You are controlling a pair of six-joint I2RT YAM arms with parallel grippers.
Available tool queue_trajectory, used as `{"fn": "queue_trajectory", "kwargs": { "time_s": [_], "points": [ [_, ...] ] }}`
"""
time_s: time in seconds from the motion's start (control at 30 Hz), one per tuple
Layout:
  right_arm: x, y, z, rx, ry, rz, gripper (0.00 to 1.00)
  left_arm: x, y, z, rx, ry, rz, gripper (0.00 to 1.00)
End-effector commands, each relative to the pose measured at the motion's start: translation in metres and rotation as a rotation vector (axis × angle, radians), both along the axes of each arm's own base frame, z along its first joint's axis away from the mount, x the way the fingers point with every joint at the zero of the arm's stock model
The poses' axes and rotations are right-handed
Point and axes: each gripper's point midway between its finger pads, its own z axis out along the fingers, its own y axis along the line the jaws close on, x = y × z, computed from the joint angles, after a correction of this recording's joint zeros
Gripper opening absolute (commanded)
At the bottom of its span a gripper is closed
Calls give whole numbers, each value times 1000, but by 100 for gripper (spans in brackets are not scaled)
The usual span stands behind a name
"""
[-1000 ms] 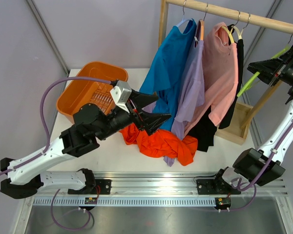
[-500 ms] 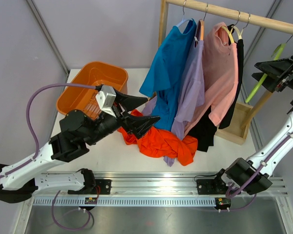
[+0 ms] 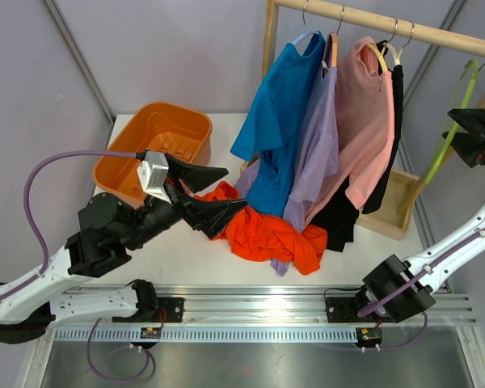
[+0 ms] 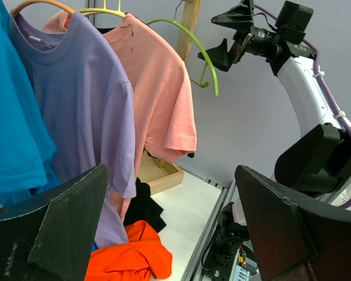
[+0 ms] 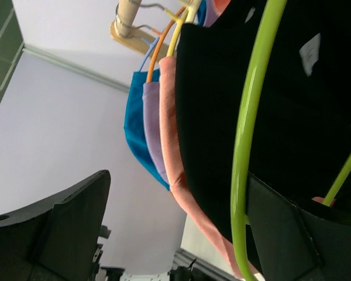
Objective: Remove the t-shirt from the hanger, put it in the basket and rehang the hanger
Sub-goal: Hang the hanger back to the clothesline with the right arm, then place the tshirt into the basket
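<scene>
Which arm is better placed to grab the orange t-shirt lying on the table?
Left. The left gripper hovers open beside the orange t-shirt; the right gripper is up by the green hanger, far from it.

My left gripper ends in two matte black, wedge-shaped fingers, scuffed pale along their edges in my wrist view. Just behind those fingers sits a small light-grey camera block, and behind that a chunky black wrist housing. Further back from the fingers my left arm turns white, with a purple cable arching beside it. My right gripper has the same black tapered fingers. Behind them runs a white link traced by another purple cable, then a bulky black elbow joint.
</scene>
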Motion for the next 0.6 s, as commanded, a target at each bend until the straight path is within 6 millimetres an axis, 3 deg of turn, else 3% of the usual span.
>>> {"fn": "queue_trajectory", "kwargs": {
  "time_s": [0.0, 0.23, 0.57],
  "points": [
    [-22, 3, 9, -118, -49, 6, 99, 4, 11, 5, -35, 6, 38, 94],
    [-33, -23, 11, -189, -65, -91, 99, 9, 18, -8, -7, 27, 82, 95],
    [-59, -40, 16, -429, -93, -221, 99, 24, 28, -52, 60, 159, 187, 97]
  ]
}}
